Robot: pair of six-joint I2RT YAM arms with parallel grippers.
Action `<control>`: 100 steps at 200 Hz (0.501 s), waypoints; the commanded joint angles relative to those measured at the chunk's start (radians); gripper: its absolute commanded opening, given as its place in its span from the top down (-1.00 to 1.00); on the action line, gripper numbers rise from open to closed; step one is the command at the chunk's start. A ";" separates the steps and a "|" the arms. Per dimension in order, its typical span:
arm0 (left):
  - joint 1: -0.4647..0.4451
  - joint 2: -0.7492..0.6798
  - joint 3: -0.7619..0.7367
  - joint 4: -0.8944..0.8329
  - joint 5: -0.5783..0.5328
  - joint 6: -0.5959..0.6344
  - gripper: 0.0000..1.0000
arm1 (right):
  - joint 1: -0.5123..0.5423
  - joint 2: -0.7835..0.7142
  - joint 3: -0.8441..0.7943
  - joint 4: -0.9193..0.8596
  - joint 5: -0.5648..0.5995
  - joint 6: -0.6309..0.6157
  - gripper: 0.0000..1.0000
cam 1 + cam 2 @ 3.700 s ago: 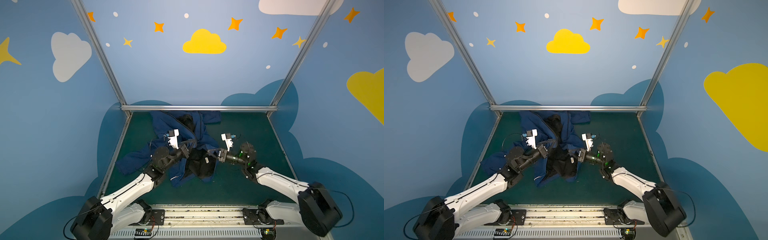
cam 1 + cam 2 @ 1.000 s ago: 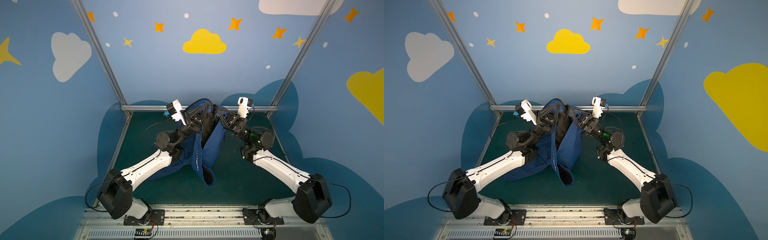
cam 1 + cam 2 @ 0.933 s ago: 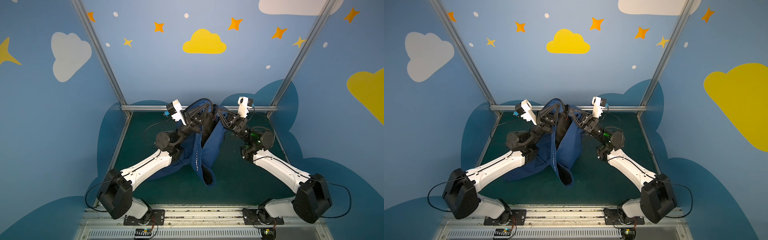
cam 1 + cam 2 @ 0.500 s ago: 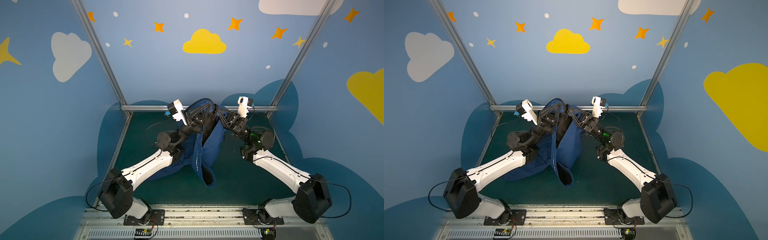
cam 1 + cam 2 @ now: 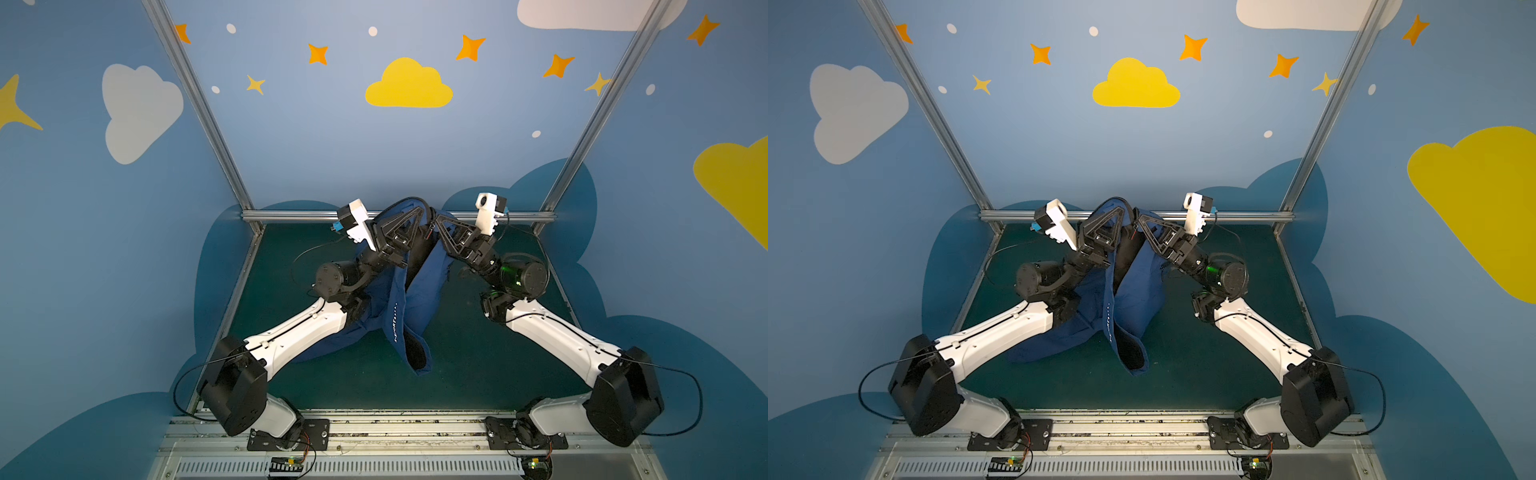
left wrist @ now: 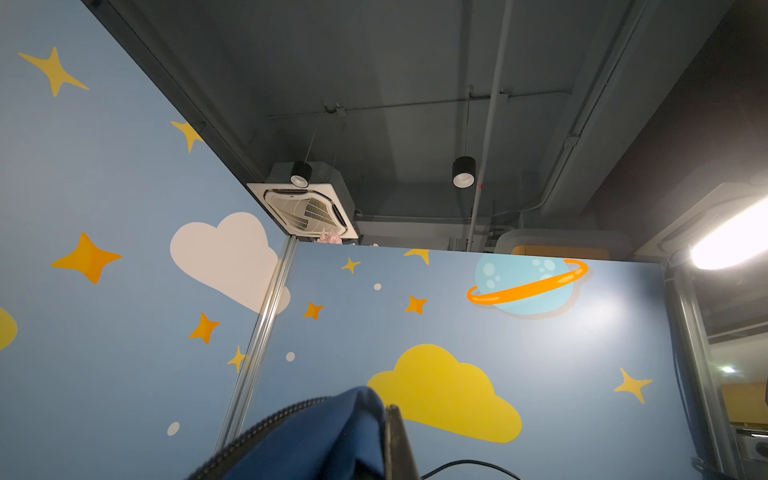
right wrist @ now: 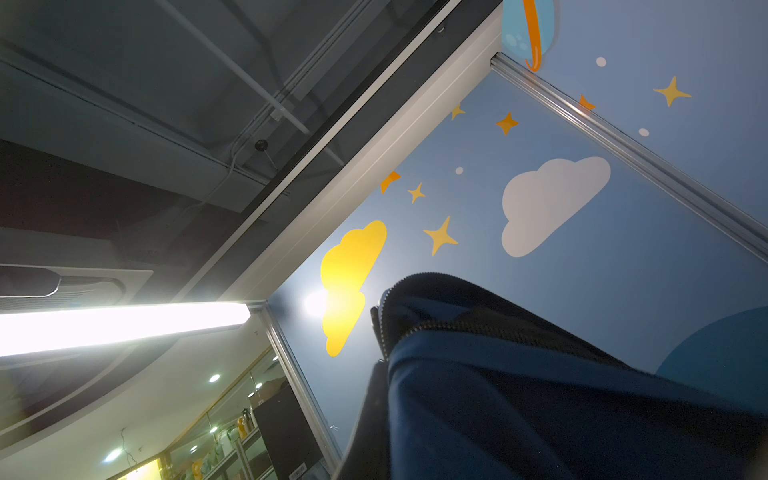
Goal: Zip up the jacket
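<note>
The navy jacket (image 5: 419,291) (image 5: 1138,291) hangs in the air between my two arms, and its lower end with small white lettering (image 5: 395,322) trails onto the green table. My left gripper (image 5: 420,211) (image 5: 1123,208) is raised near the back rail and shut on one upper edge of the jacket. My right gripper (image 5: 437,222) (image 5: 1139,219), close beside it, is shut on the other upper edge. In the left wrist view, blue cloth with zipper teeth (image 6: 316,440) sits against a black finger (image 6: 397,440). The right wrist view shows folded cloth and a zipper (image 7: 457,324) in the grip.
The green table (image 5: 478,365) is bounded by a metal back rail (image 5: 299,215) and blue walls on both sides. A black cable (image 5: 307,253) loops beside the left wrist. Both arm bases stand at the front edge.
Compared with a few seconds ago, both grippers have risen from the table and carried the jacket up. Over the last second the arms and jacket have barely moved.
</note>
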 commanded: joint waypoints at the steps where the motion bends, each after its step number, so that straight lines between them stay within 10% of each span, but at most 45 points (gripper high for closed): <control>1: -0.007 -0.002 0.046 0.048 0.014 0.001 0.94 | 0.006 -0.024 0.032 0.064 0.007 -0.004 1.00; 100: -0.016 0.007 0.043 0.049 0.014 0.008 0.94 | 0.003 -0.028 0.073 0.064 0.029 0.010 1.00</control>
